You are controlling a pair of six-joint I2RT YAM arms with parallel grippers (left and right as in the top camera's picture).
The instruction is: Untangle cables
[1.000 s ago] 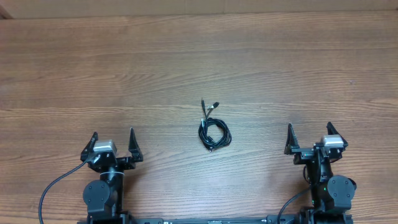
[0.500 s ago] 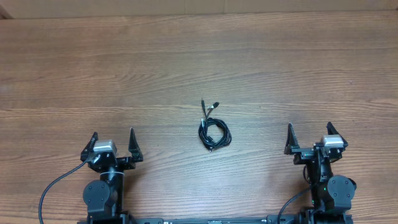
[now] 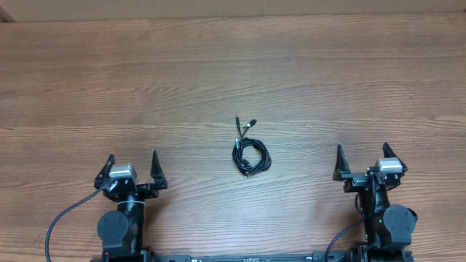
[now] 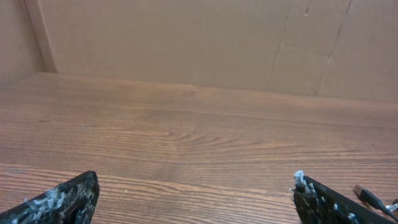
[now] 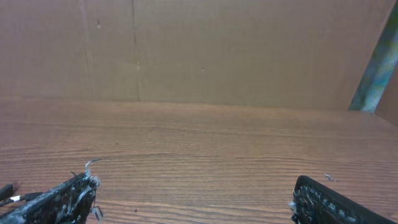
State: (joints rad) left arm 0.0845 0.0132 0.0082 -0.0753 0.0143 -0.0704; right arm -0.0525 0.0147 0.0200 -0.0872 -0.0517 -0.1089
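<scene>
- Nothing has moved since the earlier frame; both arms sit parked.
- Left hand (image 3: 132, 155): spread wide, empty.
- Right hand (image 3: 362, 148): spread wide, empty.
- Cables (image 3: 245, 153): one small coiled bundle on the surface (image 3: 233, 65), between the hands and slightly ahead, plug ends pointing away from the robot.
- Neither hand is clearly nearer; either would reach inward and forward.

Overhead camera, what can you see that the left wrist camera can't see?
Only overhead: the whole coiled bundle of cables and the right gripper, open. Only left wrist: the brown wall, seen face-on. Both: the wooden table, the open left gripper, and a cable plug end.
</scene>
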